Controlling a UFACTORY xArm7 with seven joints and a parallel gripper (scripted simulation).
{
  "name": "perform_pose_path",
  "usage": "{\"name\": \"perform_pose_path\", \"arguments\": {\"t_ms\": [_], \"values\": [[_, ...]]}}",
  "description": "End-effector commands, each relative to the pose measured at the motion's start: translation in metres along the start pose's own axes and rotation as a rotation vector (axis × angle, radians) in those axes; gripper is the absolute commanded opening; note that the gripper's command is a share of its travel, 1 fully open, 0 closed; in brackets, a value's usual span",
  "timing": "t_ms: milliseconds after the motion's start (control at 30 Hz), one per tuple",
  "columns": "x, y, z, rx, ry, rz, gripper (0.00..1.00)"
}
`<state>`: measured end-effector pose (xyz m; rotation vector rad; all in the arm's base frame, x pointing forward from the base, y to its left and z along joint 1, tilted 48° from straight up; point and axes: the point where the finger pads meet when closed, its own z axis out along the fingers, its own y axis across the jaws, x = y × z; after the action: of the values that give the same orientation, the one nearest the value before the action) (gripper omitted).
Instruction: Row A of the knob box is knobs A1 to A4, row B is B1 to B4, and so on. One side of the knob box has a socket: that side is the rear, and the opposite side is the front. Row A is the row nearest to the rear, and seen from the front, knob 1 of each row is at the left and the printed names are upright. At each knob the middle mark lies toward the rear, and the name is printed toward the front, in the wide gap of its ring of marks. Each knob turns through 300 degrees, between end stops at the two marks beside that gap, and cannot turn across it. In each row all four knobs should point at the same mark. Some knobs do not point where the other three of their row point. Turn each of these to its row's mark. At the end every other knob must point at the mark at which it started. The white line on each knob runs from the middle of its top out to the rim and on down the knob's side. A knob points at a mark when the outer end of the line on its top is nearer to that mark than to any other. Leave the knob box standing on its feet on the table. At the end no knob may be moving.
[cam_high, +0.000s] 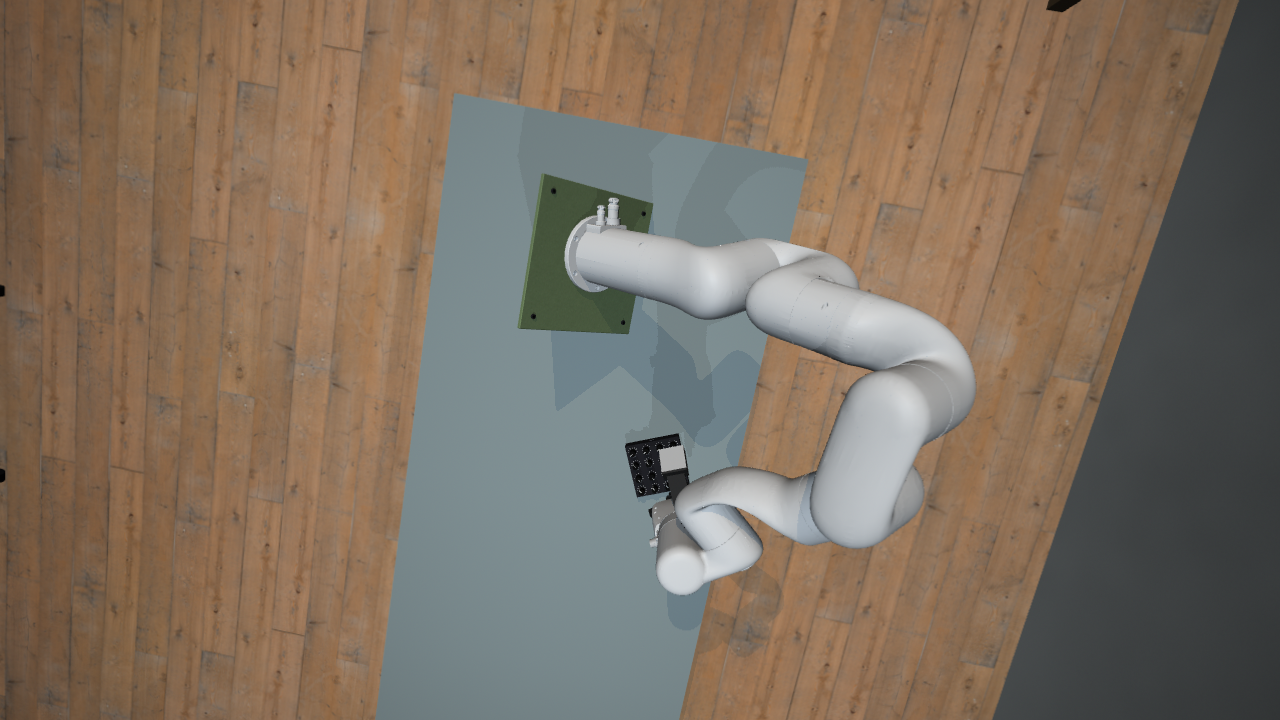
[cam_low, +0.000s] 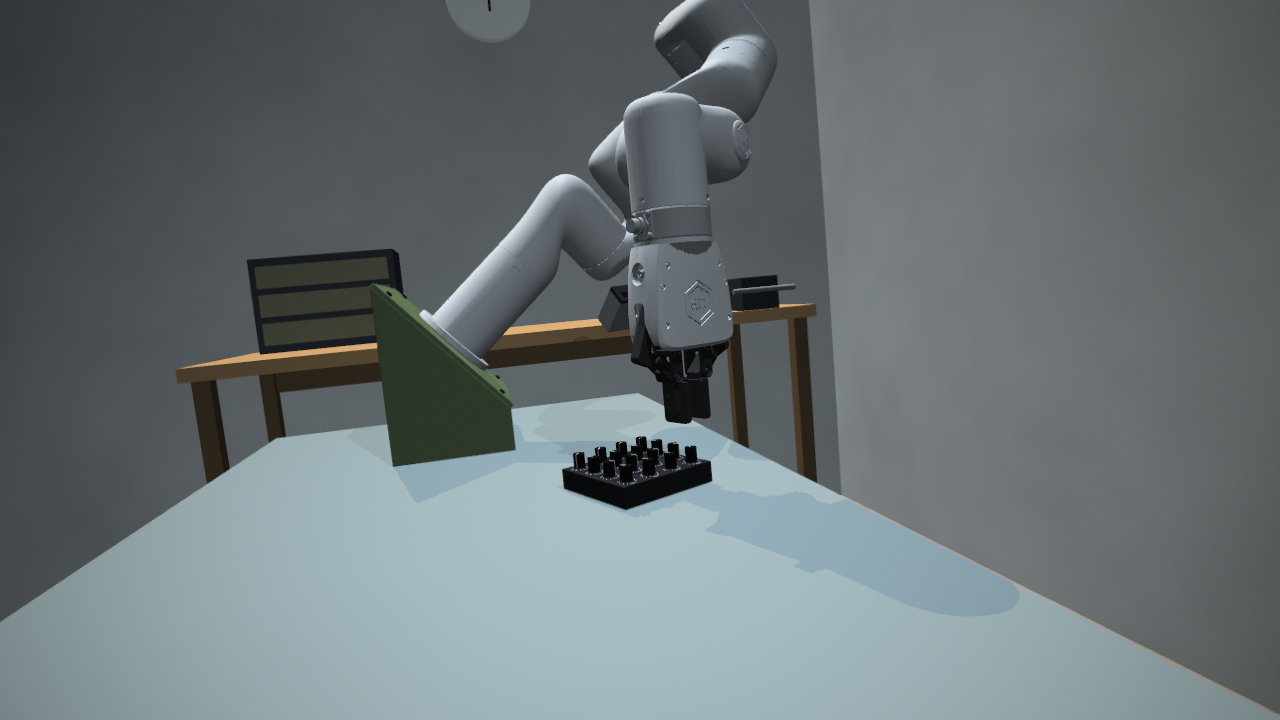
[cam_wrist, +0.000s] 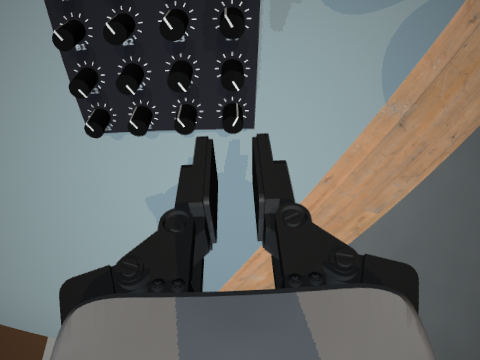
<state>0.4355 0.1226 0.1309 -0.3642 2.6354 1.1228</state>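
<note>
The black knob box (cam_high: 644, 467) (cam_low: 637, 474) (cam_wrist: 154, 40) stands flat on the pale blue table (cam_low: 447, 582), near its right edge. In the wrist view it shows three rows of four black knobs with white lines, with row B at the top. My gripper (cam_low: 687, 413) (cam_wrist: 233, 158) hangs a little above the box, over the corner by knob D4 (cam_wrist: 232, 116). Its two black fingers stand a small gap apart, with nothing between them and touching no knob. In the overhead view the hand covers the box's right part.
The green wedge mount (cam_high: 559, 277) (cam_low: 429, 402) of the arm stands on the table behind the box. The table's right edge (cam_wrist: 374, 167) runs close by the box. A wooden side table (cam_low: 358, 362) stands further back, and a grey wall is at the right.
</note>
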Motion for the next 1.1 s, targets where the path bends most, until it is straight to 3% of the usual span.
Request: {"name": "perform_pose_path", "arguments": {"t_ms": [0,533,833,1067], "values": [[-0.0012,-0.0008,-0.002,0.002,-0.004,0.0,0.19],[-0.0012,-0.0008,-0.0023,0.002,-0.004,0.045,0.19],[-0.0012,-0.0009,-0.0037,0.002,-0.004,0.243,0.19],[-0.0012,-0.0009,-0.0054,0.001,-0.004,0.503,0.19]]}}
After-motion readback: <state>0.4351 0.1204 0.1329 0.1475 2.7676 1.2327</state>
